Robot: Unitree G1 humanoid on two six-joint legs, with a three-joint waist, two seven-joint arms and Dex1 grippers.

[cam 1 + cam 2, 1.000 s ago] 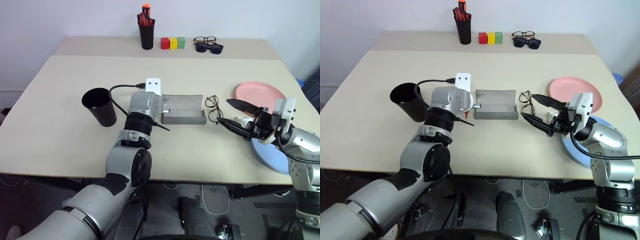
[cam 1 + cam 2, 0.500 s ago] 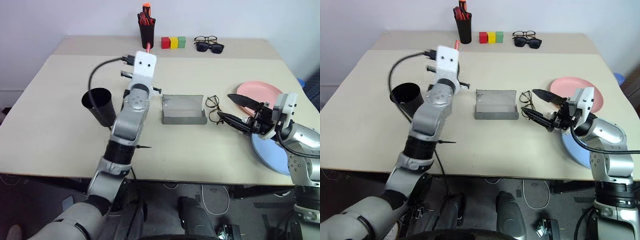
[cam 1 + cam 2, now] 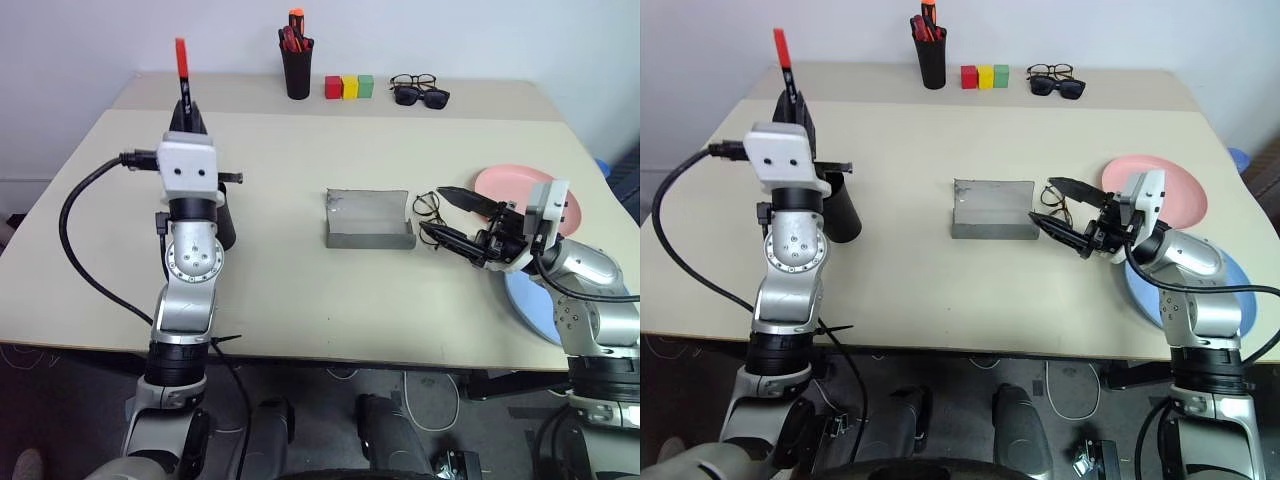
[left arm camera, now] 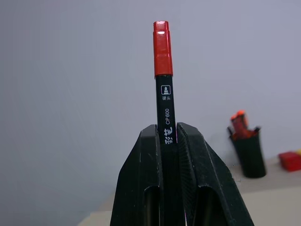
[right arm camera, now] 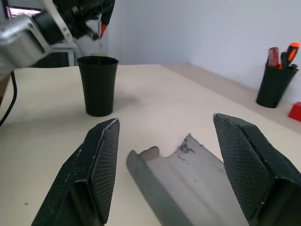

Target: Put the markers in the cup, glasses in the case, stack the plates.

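One marker: the red-capped marker (image 4: 164, 94) stands upright, clenched between the fingers of the left hand (image 3: 187, 118), raised above the black cup (image 3: 839, 206) on the desk (image 3: 300, 290).
Step in hand: judged to be markers into the cup.
Next move: likely lower the marker into the cup, then release.
Right hand: the right hand (image 3: 1065, 215) is spread empty beside the wire-frame glasses (image 3: 426, 204) and the open grey case (image 3: 368, 218).
Plates: pink plate (image 3: 575, 195) and blue plate (image 3: 1230, 285) are unstacked.

Head stereo looks down over table (image 3: 330, 300); wrist cameras look along gripper fingers.
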